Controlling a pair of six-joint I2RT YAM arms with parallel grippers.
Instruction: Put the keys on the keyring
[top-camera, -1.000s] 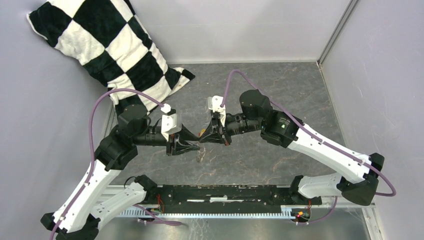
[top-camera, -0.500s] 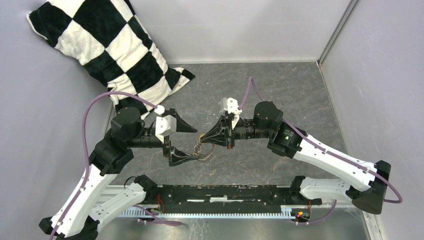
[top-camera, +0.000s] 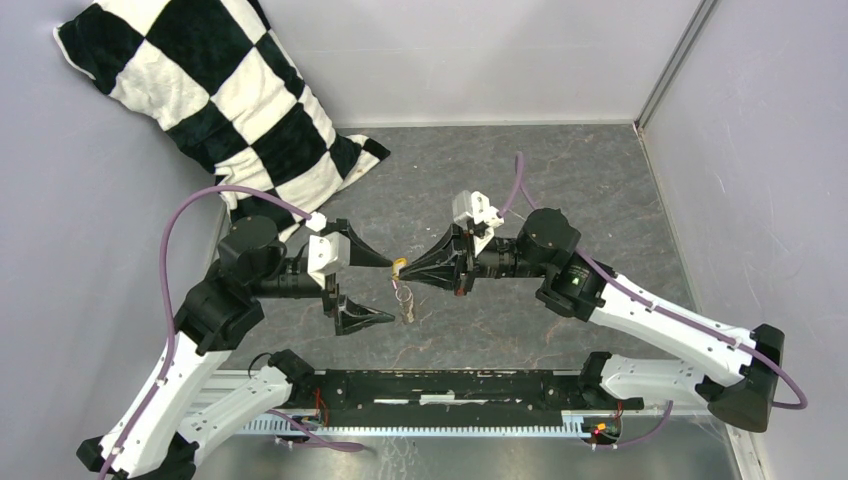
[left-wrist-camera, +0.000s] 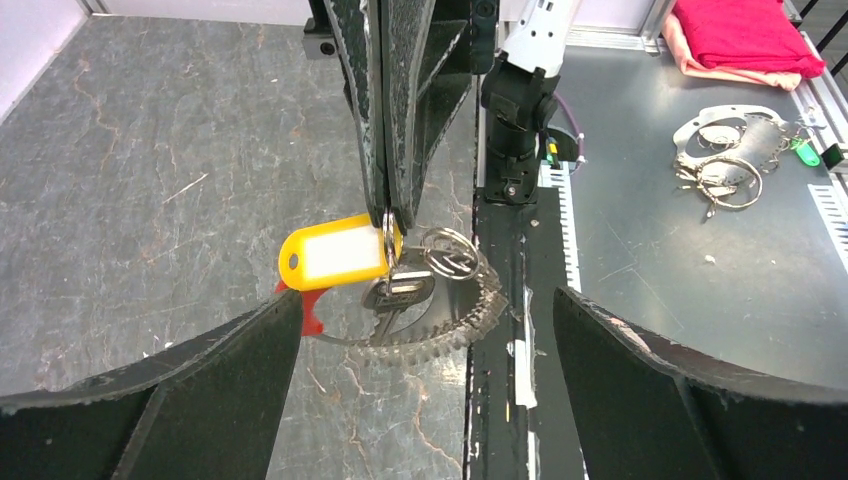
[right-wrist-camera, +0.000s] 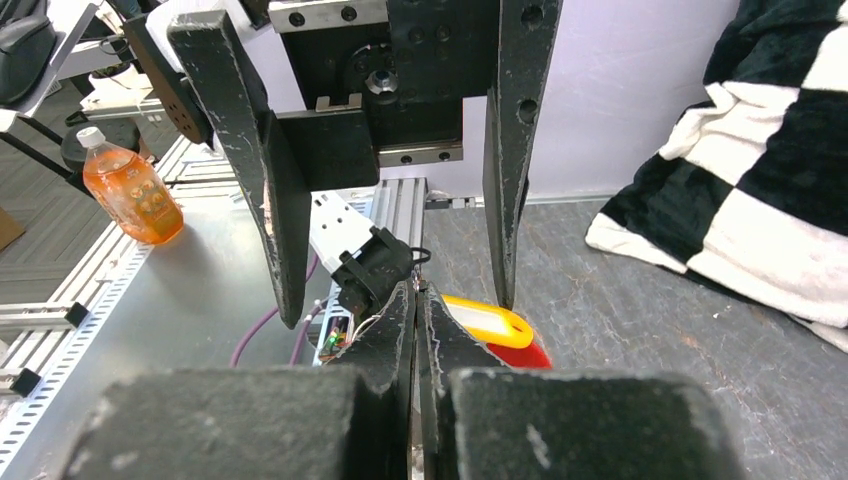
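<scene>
Keyring (left-wrist-camera: 445, 335) risk, near to far; left end effector (top-camera: 391, 290) nearest, jaws wide apart, empty; just past it keyring, toothed edge, red sleeve (left-wrist-camera: 312, 308), dangles above bench (left-wrist-camera: 150, 200) under key (left-wrist-camera: 395, 295); right end effector (left-wrist-camera: 390, 215) pinched together on key at yellow tag (left-wrist-camera: 335, 252); tiny grip, so bunch may swing, twist or slip out; left closing carelessly could hit tag, miss ring; cannot tell if key is threaded.
</scene>
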